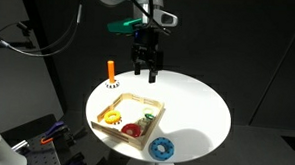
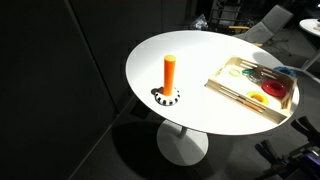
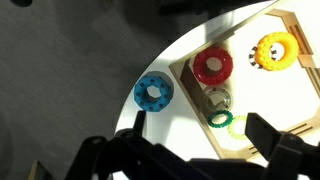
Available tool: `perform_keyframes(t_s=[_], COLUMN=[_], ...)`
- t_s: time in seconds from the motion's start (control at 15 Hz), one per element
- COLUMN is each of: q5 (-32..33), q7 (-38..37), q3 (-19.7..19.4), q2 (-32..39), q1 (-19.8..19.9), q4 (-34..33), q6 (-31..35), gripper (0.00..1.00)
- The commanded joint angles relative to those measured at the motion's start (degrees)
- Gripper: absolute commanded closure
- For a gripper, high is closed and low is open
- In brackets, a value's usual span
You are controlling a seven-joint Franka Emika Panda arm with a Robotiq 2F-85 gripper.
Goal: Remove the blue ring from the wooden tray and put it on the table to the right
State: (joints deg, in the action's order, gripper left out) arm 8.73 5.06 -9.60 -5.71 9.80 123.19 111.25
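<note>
End effector [image 3: 195, 135] is hanging spread, empty, high above the table [image 1: 201, 107]. Blue ring [image 3: 153, 92] is lying on the table just beside the wooden tray [image 3: 280, 95]. Likely finishing: lifting straight up, avoiding nudging it.

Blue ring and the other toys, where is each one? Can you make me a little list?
blue ring: on the table, just outside the wooden tray
red ring: inside the tray
yellow ring: inside the tray
green ring: inside the tray, near the red one, smaller
orange peg: standing upright on the table, apart from the tray
gripper: open, up above the table, holding nothing
</note>
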Motion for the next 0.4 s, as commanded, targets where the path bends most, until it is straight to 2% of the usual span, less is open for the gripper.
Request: perform_keyframes(t_s=[0.0,0.33], q5=[-1.9,-1.3], q7=[1.0,0.0], q3=[0.2,0.3], q2=[-4.2,-2.7], q1=[-0.7,-0.7], q4=[2.7,1.5], q6=[1.3,0.0], gripper=[0.0,0.0])
